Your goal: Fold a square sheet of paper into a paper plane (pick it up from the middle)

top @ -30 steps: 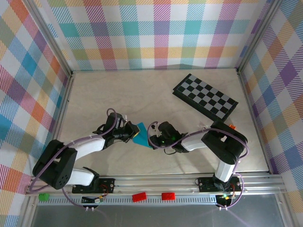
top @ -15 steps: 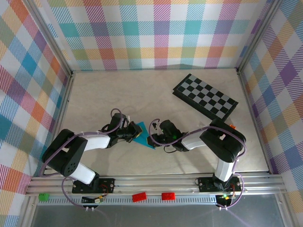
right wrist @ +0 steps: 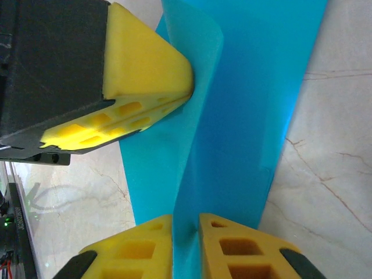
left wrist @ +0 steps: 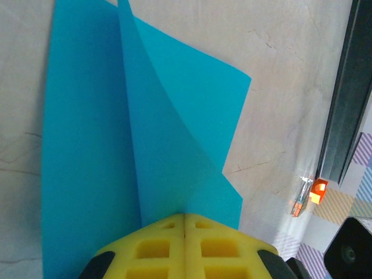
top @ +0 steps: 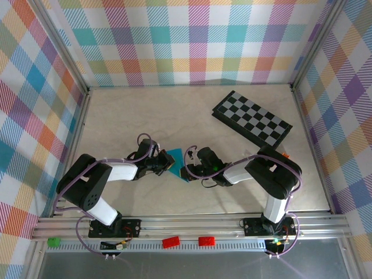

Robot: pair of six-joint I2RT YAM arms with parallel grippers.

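The square sheet of paper (top: 174, 157), cyan-blue, lies low over the table between my two grippers, with one flap lifted along a crease. In the left wrist view the sheet of paper (left wrist: 87, 133) spreads ahead of my left gripper (left wrist: 184, 216), and the raised flap runs into its shut yellow fingers (left wrist: 221, 250). From above, the left gripper (top: 167, 165) is at the sheet's left edge. My right gripper (right wrist: 186, 229) is part open around the standing fold of the sheet of paper (right wrist: 256, 99); from above, the right gripper (top: 185, 172) sits at its right corner. The left gripper's fingers (right wrist: 145, 70) touch that fold.
A black-and-grey checkered board (top: 251, 118) lies at the back right. A small orange piece (top: 285, 155) sits by the right arm's elbow. Plaid walls enclose the table on three sides. The metal rail (top: 186, 224) with red tags (top: 170, 242) runs along the near edge.
The left arm's elbow has swung inward and its gripper has slid slightly right. The right gripper has hardly moved. The blue paper between them has drawn narrower, and only the left gripper stays shut on it.
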